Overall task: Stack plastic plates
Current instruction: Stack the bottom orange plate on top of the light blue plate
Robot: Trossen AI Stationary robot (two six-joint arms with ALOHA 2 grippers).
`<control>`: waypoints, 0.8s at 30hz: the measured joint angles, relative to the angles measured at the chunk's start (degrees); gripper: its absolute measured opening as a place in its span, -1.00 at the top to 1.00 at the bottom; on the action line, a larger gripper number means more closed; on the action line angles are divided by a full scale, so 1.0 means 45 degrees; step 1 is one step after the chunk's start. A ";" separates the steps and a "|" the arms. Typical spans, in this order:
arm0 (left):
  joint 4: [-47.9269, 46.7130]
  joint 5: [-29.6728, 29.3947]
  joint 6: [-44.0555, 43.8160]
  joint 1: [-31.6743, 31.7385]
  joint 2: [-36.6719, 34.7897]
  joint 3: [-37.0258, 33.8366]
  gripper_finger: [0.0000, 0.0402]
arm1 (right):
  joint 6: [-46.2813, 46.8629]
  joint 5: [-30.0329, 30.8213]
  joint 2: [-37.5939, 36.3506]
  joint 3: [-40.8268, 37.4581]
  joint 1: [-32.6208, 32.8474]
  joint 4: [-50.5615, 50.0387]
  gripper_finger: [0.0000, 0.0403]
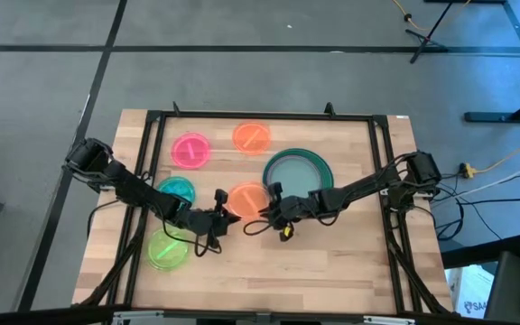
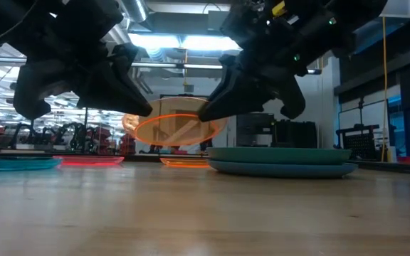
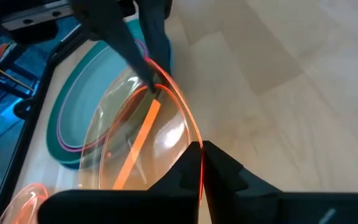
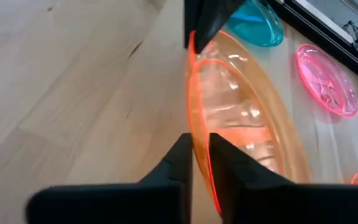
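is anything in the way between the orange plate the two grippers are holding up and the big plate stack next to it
Nothing visible. The orange plate hangs clear of the table, pinched at opposite rims by the left gripper and right gripper. The stack of large plates lies beside it with only open air between.

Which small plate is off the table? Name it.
The orange plate at the centre: both grippers, left gripper and right gripper, pinch its rim in mid-air. The other orange plate lies flat.
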 joint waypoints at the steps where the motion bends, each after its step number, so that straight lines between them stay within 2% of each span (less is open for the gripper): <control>1: 0.0000 -0.0041 0.0000 0.0000 0.0000 0.0000 0.98 | -0.0179 -0.0004 0.0000 -0.0001 0.0000 -0.0022 0.94; 5: 0.0040 -0.0336 -0.0012 -0.0100 0.0000 0.0000 0.86 | -0.0354 0.0350 0.0000 -0.0005 0.0024 0.0077 0.94; 12: -0.0041 -0.2861 -0.0086 -0.0955 -0.0251 -0.0002 0.48 | -0.0353 0.1343 -0.0534 0.0011 0.0029 -0.0358 0.97; 17: -0.0265 -0.3900 -0.0016 -0.1477 -0.0892 0.0000 0.33 | 0.0539 0.3255 -0.1433 0.0012 -0.0015 -0.2438 0.99; 20: -0.0393 -0.3814 -0.0313 -0.1467 -0.1039 0.0000 0.32 | 0.1740 0.4093 -0.1904 0.0010 -0.0014 -0.4059 0.98; 24: -0.0668 -0.3117 -0.0774 -0.1242 -0.1025 0.0000 0.32 | 0.3411 0.4079 -0.2152 0.0008 -0.0005 -0.6025 0.99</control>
